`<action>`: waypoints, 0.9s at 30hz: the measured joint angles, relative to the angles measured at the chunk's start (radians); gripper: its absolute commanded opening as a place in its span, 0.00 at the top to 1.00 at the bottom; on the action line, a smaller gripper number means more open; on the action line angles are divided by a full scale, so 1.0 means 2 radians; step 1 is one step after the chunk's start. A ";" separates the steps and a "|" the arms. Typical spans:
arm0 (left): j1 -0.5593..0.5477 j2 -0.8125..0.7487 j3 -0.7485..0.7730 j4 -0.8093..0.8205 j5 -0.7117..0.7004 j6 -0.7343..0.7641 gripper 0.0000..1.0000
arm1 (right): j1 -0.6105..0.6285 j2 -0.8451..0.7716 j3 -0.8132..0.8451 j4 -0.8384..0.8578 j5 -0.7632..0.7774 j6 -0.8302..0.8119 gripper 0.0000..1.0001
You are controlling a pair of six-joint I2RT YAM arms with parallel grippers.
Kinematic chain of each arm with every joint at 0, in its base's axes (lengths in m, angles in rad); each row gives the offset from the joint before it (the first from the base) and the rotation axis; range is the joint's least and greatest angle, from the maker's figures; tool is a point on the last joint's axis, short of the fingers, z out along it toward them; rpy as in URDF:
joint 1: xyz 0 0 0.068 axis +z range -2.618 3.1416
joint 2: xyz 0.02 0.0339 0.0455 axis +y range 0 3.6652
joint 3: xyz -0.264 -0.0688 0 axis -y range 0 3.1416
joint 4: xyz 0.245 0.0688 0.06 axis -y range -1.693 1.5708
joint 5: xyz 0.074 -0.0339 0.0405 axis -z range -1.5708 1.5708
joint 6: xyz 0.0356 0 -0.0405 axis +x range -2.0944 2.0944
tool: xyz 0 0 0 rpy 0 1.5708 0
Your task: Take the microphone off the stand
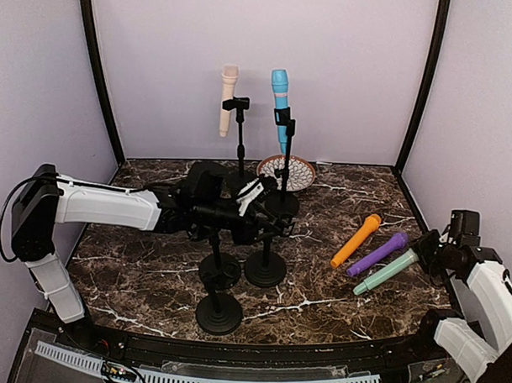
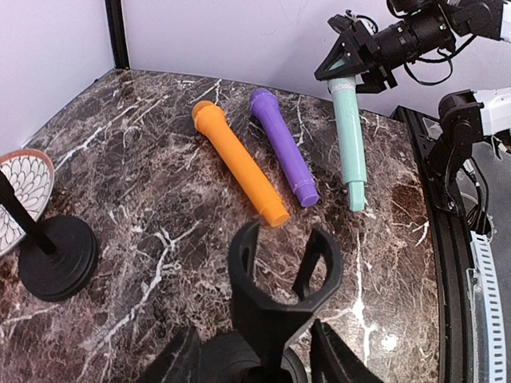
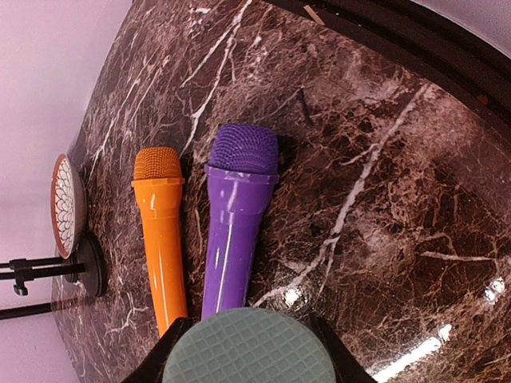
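A cream microphone (image 1: 229, 98) and a blue microphone (image 1: 280, 104) stand clipped in two tall black stands at the back. My left gripper (image 1: 260, 204) is open at mid-table, its fingers either side of the stem of an empty black stand clip (image 2: 283, 271). My right gripper (image 1: 424, 250) is shut on the head of a teal microphone (image 1: 386, 272), which it holds up at the right. In the right wrist view, the teal head (image 3: 249, 347) fills the gap between the fingers. The left wrist view shows the teal microphone (image 2: 350, 136) held up by its head.
An orange microphone (image 1: 355, 241) and a purple microphone (image 1: 377, 253) lie side by side, left of the teal one. Three empty stands (image 1: 218, 312) cluster near the front centre. A patterned bowl (image 1: 286, 171) sits at the back behind the stands.
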 measured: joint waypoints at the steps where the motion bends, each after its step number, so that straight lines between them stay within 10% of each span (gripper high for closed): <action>1: 0.000 -0.001 0.003 -0.001 0.000 -0.001 0.41 | -0.001 -0.008 -0.008 0.002 0.004 0.008 0.73; 16: 0.014 -0.103 0.023 -0.022 -0.010 -0.016 0.19 | -0.006 -0.012 -0.098 0.064 0.020 0.097 0.28; 27: 0.151 -0.194 -0.011 -0.034 0.020 -0.080 0.15 | -0.006 -0.045 -0.089 0.033 0.070 0.101 0.09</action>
